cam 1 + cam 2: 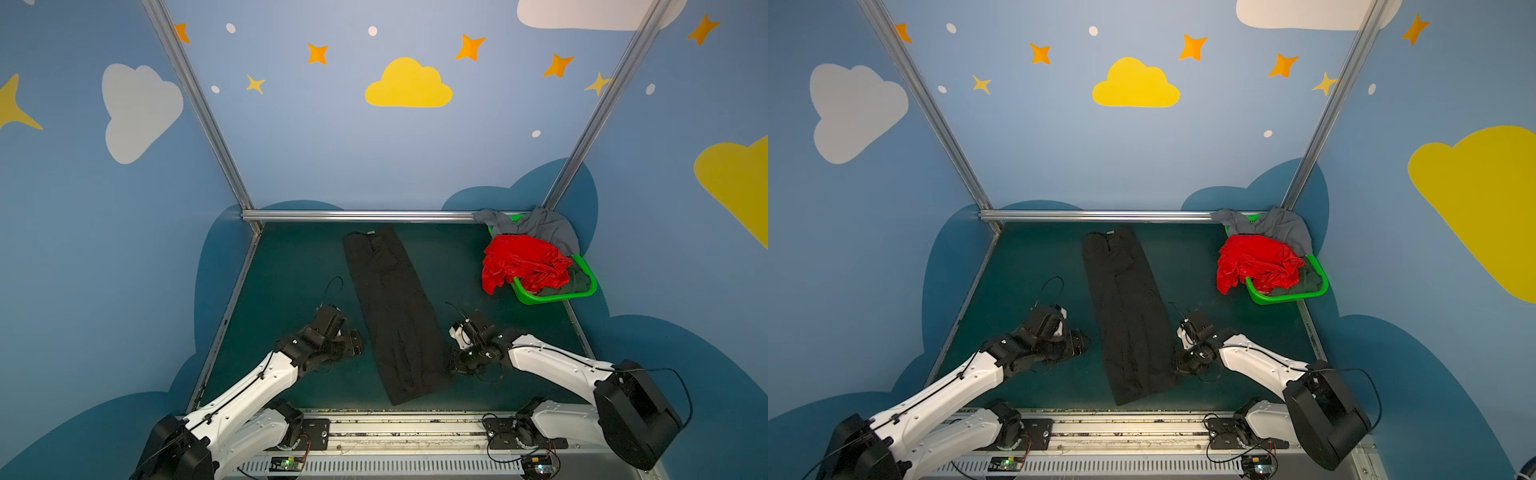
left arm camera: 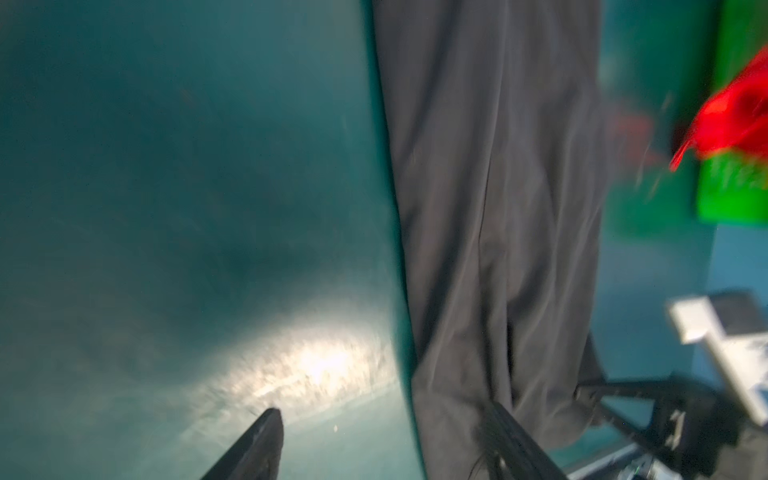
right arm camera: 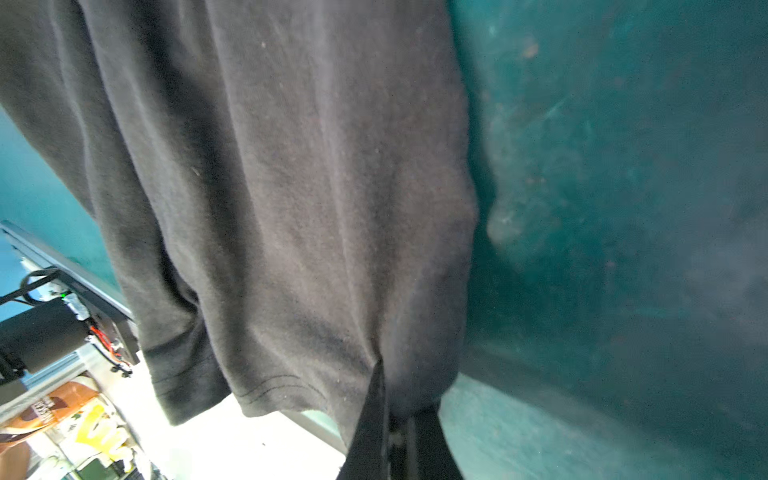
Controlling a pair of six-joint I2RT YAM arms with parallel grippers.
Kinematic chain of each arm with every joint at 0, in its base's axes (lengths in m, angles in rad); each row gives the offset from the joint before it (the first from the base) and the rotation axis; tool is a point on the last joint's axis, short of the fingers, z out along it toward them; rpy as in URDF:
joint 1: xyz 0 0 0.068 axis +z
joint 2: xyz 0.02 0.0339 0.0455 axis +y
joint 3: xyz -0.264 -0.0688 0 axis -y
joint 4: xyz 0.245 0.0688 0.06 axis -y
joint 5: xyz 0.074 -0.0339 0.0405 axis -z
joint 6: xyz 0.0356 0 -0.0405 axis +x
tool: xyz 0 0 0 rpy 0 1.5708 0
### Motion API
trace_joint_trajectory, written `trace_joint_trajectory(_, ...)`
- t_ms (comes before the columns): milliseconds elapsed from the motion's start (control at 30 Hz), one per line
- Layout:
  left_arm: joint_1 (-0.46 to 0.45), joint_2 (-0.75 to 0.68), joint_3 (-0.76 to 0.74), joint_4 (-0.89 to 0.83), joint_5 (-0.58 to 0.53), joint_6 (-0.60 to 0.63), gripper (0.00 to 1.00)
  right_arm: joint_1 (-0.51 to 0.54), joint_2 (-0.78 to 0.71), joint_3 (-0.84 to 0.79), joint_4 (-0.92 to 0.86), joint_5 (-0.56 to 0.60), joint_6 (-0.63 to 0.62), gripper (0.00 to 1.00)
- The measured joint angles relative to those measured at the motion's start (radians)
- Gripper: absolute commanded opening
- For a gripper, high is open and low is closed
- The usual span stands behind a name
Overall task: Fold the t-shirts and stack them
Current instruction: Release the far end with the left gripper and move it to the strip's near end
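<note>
Right hand (image 3: pixel 392 399) is pinched shut on the black t-shirt (image 1: pixel 395 316) laid along the tabletop (image 1: pixel 291 266); left hand (image 2: pixel 382 409) is held wide-jawed, seemingly straddling the opposite edge, though blurred.

Black t-shirt (image 1: pixel 390 316) folded lengthwise into a long, narrow strip, flat along the middle of the worktop (image 1: pixel 291 270) in both top views, slightly slanted. Small white neck label (image 1: pixel 371 232) at the far end; stitched hem at the near end, close to the worktop's front edge. Soft lengthwise creases throughout. Right edge near the hem puckered and pinched between the closed fingers of the right hand (image 3: pixel 392 415).

Red t-shirt (image 1: pixel 519 262) crumpled on top of the green basket (image 1: pixel 552 297) in the far right corner, spilling over its left rim. Grey t-shirt (image 1: pixel 540 228) bunched behind it, draped over the basket's far rim. Dark green t-shirt (image 1: pixel 577 282) mostly buried, showing only at the basket's near right corner.
</note>
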Motion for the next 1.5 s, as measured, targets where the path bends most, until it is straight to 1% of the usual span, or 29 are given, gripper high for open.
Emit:
trace_joint_trajectory(167, -0.048, 0.051, -0.017, 0.055, 0.018, -0.035, 0.69, 0.0, -0.014, -0.001, 0.015, -0.006, 0.021, 0.0)
trace_joint_trajectory(433, -0.118, 0.14, -0.069, 0.15, 0.046, -0.092, 0.69, 0.041, -0.013, -0.006, 0.064, -0.019, 0.075, 0.0)
trace_joint_trajectory(667, -0.184, 0.177, -0.085, 0.232, 0.062, -0.139, 0.69, 0.059, 0.009, -0.006, 0.083, -0.019, 0.102, 0.0)
trace_joint_trajectory(867, -0.212, 0.217, -0.092, 0.305, 0.079, -0.168, 0.72, 0.06, 0.042, -0.006, 0.103, -0.019, 0.118, 0.0)
trace_joint_trajectory(1000, -0.22, 0.246, -0.09, 0.353, 0.102, -0.181, 0.71, 0.065, 0.049, -0.006, 0.111, -0.019, 0.126, 0.0)
trace_joint_trajectory(1067, -0.224, 0.262, -0.087, 0.373, 0.114, -0.186, 0.69, 0.066, 0.051, -0.005, 0.112, -0.019, 0.127, 0.0)
trace_joint_trajectory(1233, -0.257, 0.274, -0.086, 0.384, 0.126, -0.198, 0.65, 0.066, 0.058, -0.001, 0.112, -0.019, 0.131, 0.0)
trace_joint_trajectory(1367, -0.293, 0.258, -0.087, 0.35, 0.123, -0.214, 0.64, 0.066, 0.06, 0.001, 0.111, -0.019, 0.136, 0.0)
trace_joint_trajectory(1400, -0.299, 0.25, -0.09, 0.341, 0.122, -0.22, 0.64, 0.066, 0.06, 0.001, 0.111, -0.019, 0.138, 0.0)
trace_joint_trajectory(1433, -0.306, 0.238, -0.095, 0.33, 0.121, -0.225, 0.69, 0.066, 0.06, 0.001, 0.111, -0.019, 0.139, 0.0)
trace_joint_trajectory(1500, -0.316, 0.214, -0.1, 0.309, 0.116, -0.233, 0.69, 0.067, 0.06, 0.001, 0.111, -0.019, 0.142, 0.0)
